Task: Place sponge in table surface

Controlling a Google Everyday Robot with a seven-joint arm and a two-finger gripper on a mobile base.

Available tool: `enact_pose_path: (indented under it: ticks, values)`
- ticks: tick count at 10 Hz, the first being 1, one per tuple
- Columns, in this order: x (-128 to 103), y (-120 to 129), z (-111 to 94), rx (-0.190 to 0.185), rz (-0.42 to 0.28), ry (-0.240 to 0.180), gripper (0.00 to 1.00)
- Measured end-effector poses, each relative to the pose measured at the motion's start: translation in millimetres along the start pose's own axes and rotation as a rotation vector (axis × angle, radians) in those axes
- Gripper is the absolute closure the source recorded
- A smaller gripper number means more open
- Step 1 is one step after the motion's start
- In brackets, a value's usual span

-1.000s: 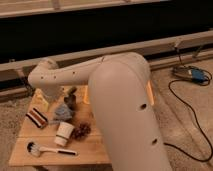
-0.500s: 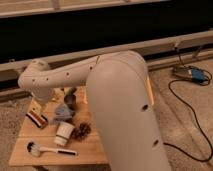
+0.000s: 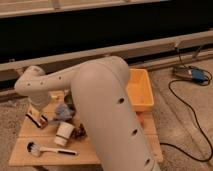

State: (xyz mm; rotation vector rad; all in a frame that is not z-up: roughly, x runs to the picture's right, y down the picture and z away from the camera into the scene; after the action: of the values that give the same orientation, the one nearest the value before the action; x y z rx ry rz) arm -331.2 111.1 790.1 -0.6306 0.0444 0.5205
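one smooth, rounded white arm (image 3: 105, 100) | gripper (image 3: 40, 106) low over pale wooden table (image 3: 20, 136), grip state cannot tell | layered block sponge (image 3: 34, 117) just beside it

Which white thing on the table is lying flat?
The dish brush with the white handle, flat near the front edge of the table; the cup lies on its side behind it. The gripper hangs over the table beyond both.

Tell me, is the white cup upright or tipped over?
Tipped over: the white cup lies on its side on the wooden table. The gripper is above the table, behind the cup.
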Motion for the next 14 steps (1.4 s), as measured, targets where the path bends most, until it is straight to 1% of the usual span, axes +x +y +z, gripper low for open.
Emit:
enact_pose_path:
  ticks: [4, 6, 9, 14]
  values:
    - [8.8, -33.9, 30.2, -0.01, 0.048, 0.063, 0.2]
    - [14.2, -41.8, 43.7, -0.013, 0.063, 0.089, 0.2]
    - [19.0, -48.6, 56.4, -0.013, 0.07, 0.107, 0.2]
    - [22.8, -60.3, 63.5, -0.003, 0.086, 0.119, 0.2]
